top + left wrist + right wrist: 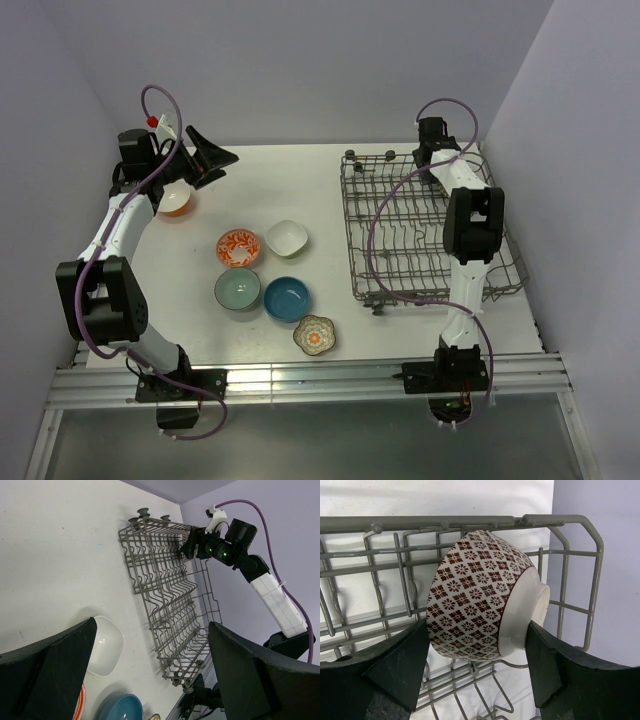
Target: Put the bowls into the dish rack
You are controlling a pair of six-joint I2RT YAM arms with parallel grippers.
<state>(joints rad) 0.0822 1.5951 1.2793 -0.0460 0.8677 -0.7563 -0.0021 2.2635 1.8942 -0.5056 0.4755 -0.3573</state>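
The step in hand is the placing of one bowl into the dish rack (352,240). The right pincer (476,625) is grasping a bowl with a dark red and white pattern (470,600) between its two fingers (390,670), one at the rim side and the other at the foot. This bowl is turned on its side with the foot to the right. It is at the far right corner of the rack, close under the top rim wire. I cannot tell for sure whether it rests on the wires or only hangs in the grip, because the fingers hide its lower part.

The left pincer (210,158) is released, its jaws wide with nothing between them. It hovers at the far left of the table (290,180), just beside an orange bowl (176,203) that the arm partly covers. In the middle of the table stand an orange-white patterned bowl (238,246), a white squarish bowl (286,238), a pale teal bowl (238,289), a deep blue bowl (287,299) and a floral bowl (314,335), all well apart from the rack.

In my judgement the task is near its beginning. The next move calls for opening the fingers to let go of the held bowl among the tines. Only then should the fingers rise straight up, so that they do not catch the wires.
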